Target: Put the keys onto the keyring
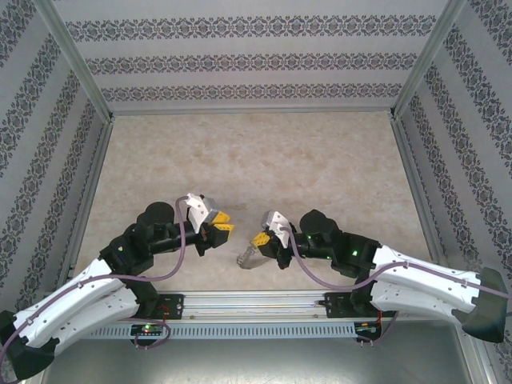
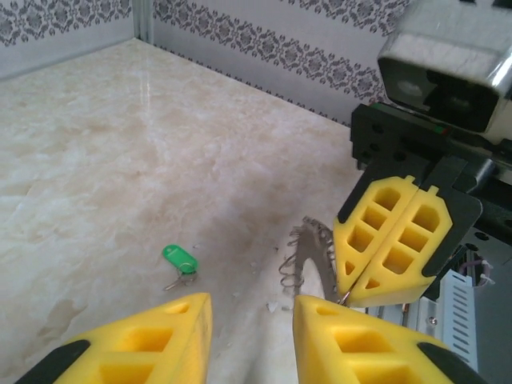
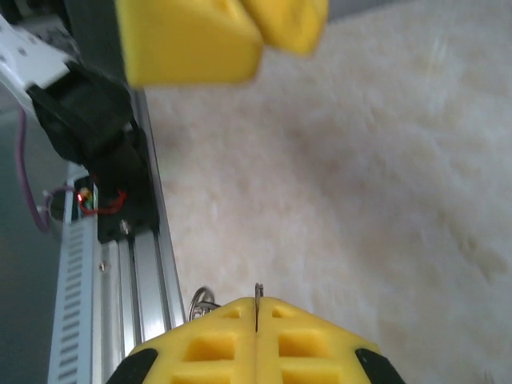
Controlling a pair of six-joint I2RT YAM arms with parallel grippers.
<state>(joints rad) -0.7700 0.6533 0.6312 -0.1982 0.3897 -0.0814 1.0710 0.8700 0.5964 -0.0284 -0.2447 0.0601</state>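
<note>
The keyring (image 2: 308, 254), a flat dark-grey ring fringed with thin wire loops, hangs well above the marbled tabletop. My right gripper (image 2: 350, 293) is shut on its near rim. In the right wrist view the ring's thin edge (image 3: 258, 298) pokes out between the closed yellow fingers of my right gripper (image 3: 257, 310). The key (image 2: 180, 258), with its green head and short grey stem, lies flat on the table to the left of the ring. My left gripper (image 2: 252, 308) hovers open short of both, nothing between its fingers. From above, the left gripper (image 1: 224, 227) and the right gripper (image 1: 258, 238) face each other, the keyring (image 1: 246, 256) hanging below the right one.
An aluminium rail (image 1: 256, 304) runs along the near edge, right behind the grippers. Patterned walls (image 1: 256, 60) enclose the table on three sides. Open marbled tabletop (image 1: 264, 160) stretches beyond the grippers.
</note>
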